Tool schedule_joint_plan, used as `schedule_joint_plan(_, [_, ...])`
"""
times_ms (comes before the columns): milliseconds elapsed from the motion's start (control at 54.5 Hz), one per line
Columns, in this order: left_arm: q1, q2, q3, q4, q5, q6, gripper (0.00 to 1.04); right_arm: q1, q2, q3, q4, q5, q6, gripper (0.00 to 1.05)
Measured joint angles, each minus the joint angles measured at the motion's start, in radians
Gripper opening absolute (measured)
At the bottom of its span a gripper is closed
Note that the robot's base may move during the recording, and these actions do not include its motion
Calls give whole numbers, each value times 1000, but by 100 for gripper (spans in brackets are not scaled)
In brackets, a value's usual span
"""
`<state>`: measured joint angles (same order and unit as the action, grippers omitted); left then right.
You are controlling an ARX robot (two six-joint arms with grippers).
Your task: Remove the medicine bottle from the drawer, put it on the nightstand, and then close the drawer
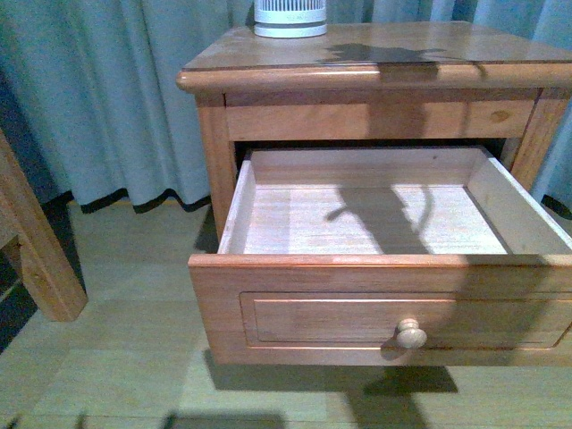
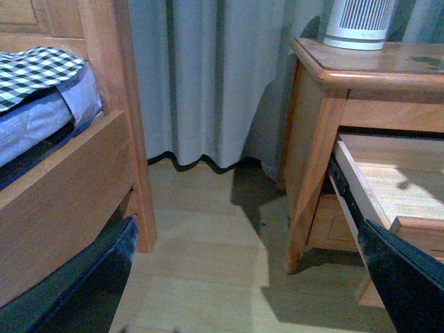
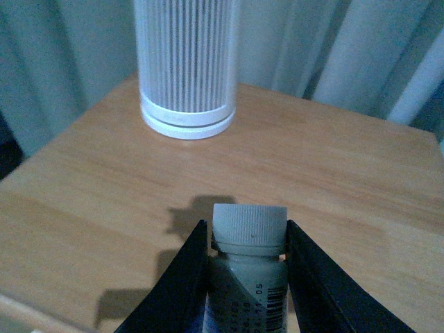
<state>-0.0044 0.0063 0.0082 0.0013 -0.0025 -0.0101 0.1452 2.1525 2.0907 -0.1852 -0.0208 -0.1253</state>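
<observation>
Nightstand top [image 3: 333,159]: white ribbed-cap bottle [image 3: 248,223] in right claw [image 3: 246,234].

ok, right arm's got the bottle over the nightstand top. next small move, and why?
Probably lower the right gripper straight down until the medicine bottle meets the nightstand top. The bottle is clamped over bare wood, clear of the ribbed cylinder, and its offset shadow suggests it isn't down yet. The drawer is open and empty.
</observation>
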Motion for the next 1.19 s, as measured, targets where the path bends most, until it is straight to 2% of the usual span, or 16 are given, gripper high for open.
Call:
schedule_joint_plan(202, [0,0,0,0,0,0,98,-8,211,241,-121,68,-3,29])
schedule_joint_plan(514, [0,0,0,0,0,0,98,0,237,233,-119,114,-3,29])
schedule_joint_plan(569, [0,0,0,0,0,0,98,-1,237,216,-104,122,-4,41])
schedule_joint_plan(789, [0,0,0,0,0,0,98,-3,226,141,-31,119,-3,75])
schedule_joint_plan(955, [0,0,0,0,0,0,98,0,95,-40,106,60,5,99])
schedule_joint_plan(1083, [0,0,0,0,0,0,98,21,-188,-308,259,-14,40,98])
schedule_joint_plan(1193, [0,0,0,0,0,0,98,36,-575,-686,359,-97,130,98])
